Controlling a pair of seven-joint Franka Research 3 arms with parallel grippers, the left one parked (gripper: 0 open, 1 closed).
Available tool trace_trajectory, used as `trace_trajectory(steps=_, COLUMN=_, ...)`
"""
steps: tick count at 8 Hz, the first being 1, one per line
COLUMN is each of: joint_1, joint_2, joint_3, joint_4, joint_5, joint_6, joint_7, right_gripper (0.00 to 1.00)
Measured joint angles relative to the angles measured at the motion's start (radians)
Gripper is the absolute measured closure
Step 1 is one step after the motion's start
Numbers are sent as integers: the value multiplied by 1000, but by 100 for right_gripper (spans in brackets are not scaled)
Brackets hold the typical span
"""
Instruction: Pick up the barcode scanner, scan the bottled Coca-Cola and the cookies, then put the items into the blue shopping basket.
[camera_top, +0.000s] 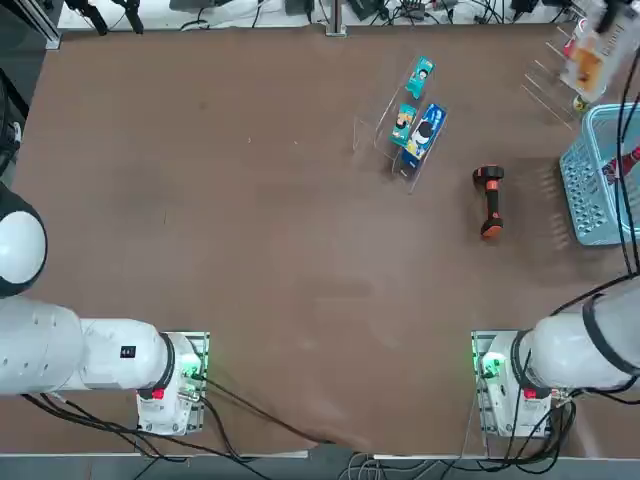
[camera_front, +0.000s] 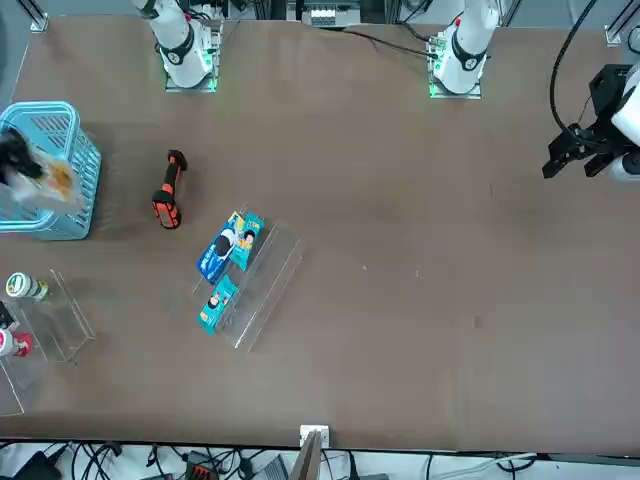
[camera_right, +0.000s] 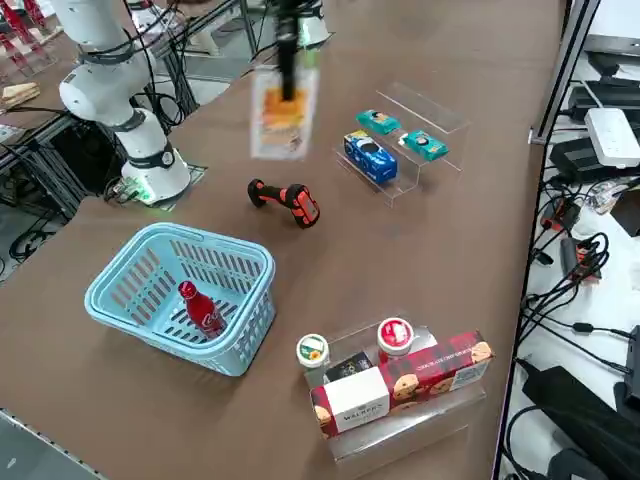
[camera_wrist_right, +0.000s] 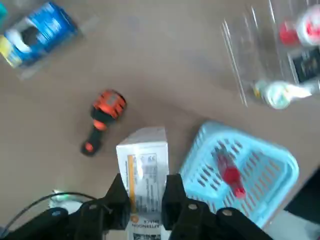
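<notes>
**Cookies in the air, cola in the basket**

The right gripper (camera_wrist_right: 144, 197) is clamped on the cookies (camera_wrist_right: 143, 177), one finger on each broad face of the white carton, w/ the carton sticking out beyond the fingertips. In the right side view the carton (camera_right: 283, 115) hangs blurred above the table, over the stretch between the scanner and the arm bases; it touches nothing below. From the top view it shows at the far right corner (camera_top: 596, 55), beyond the basket's far end.

The blue shopping basket (camera_right: 150, 320) sits on the table at the robot's right edge. The bottled Coca-Cola (camera_right: 201, 309) lies tilted inside it on the lattice bottom, red cap up toward the back wall (also seen thru the wrist cam, (camera_wrist_right: 229, 174)).

The barcode scanner (camera_top: 489, 200) lies flat on the table just left of the basket, apart from it, orange head pointing away from the robot.

Further left, a clear acrylic stand (camera_top: 385, 128) holds a blue packet (camera_top: 427, 131) and two small teal packets (camera_top: 419, 76). A second clear stand (camera_right: 420, 425) near the basket carries a red-patterned cookie box (camera_right: 400, 385), a red-and-white capped container (camera_right: 395, 336) and a green-lidded one (camera_right: 312, 350).
</notes>
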Motion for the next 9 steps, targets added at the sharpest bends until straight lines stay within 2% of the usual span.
trace_trajectory(steps=2, joint_1=-191, joint_2=-142, joint_3=-3, joint_4=-234, joint_5=-10, joint_6=120, joint_7=-156, right_gripper=67)
trace_trajectory(steps=4, joint_1=-339, joint_2=-185, joint_3=-2, joint_4=-394, joint_5=-10, joint_6=254, joint_7=-267, right_gripper=67)
trace_trajectory(steps=6, joint_1=-422, joint_2=-193, joint_3=-1, joint_4=-562, joint_5=-9, joint_6=448, joint_7=-332, right_gripper=67)
trace_trajectory(steps=8, joint_1=-467, joint_2=-197, joint_3=-1, joint_4=-701, joint_5=-9, joint_6=595, joint_7=-351, right_gripper=67)
trace_trajectory(steps=9, joint_1=-483, joint_2=-199, joint_3=-1, joint_4=-775, joint_5=-9, joint_6=670, joint_7=-354, right_gripper=63)
